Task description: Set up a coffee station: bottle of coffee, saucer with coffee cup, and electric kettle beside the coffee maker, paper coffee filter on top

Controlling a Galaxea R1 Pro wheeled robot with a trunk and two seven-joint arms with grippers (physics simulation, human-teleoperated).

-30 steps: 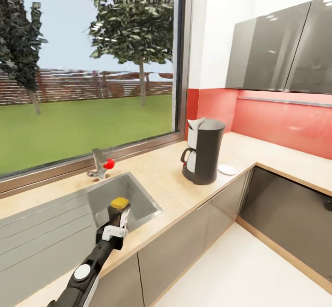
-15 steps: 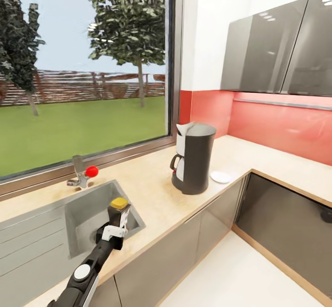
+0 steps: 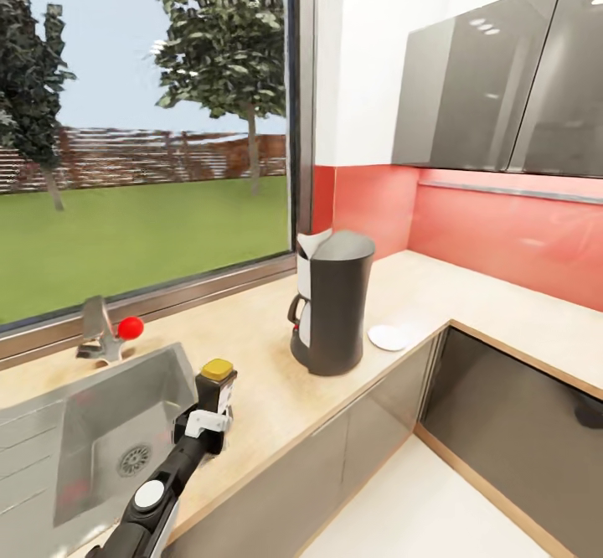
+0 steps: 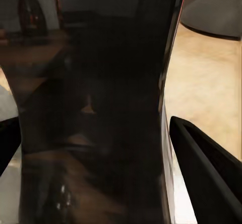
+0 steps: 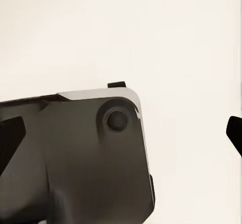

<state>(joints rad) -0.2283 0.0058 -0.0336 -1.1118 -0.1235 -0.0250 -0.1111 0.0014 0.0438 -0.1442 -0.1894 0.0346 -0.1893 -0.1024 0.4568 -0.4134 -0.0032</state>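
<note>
My left gripper [image 3: 213,407] is shut on the bottle of coffee [image 3: 217,384], a dark jar with a yellow lid, held upright above the kitchen countertop [image 3: 268,374] beside the sink. In the left wrist view the dark jar [image 4: 101,108] sits between my fingers [image 4: 201,173]. The tall dark grey coffee maker [image 3: 333,302] stands on the counter further right. A white piece juts from its top on the window side; I cannot tell whether that is the paper filter. The white saucer [image 3: 389,338] lies just right of it, with nothing on it. My right gripper [image 5: 123,133] hangs open over pale floor.
A steel sink [image 3: 100,432] with a red-knobbed tap [image 3: 107,333] lies left of the bottle. The counter turns a corner at the right under a red backsplash [image 3: 502,240] and grey wall cabinets [image 3: 502,80]. A large window [image 3: 142,122] runs behind the sink.
The whole picture has slid left as the camera moved, so the coffee maker and saucer sit nearer the middle. My left arm still holds the bottle the same way.
</note>
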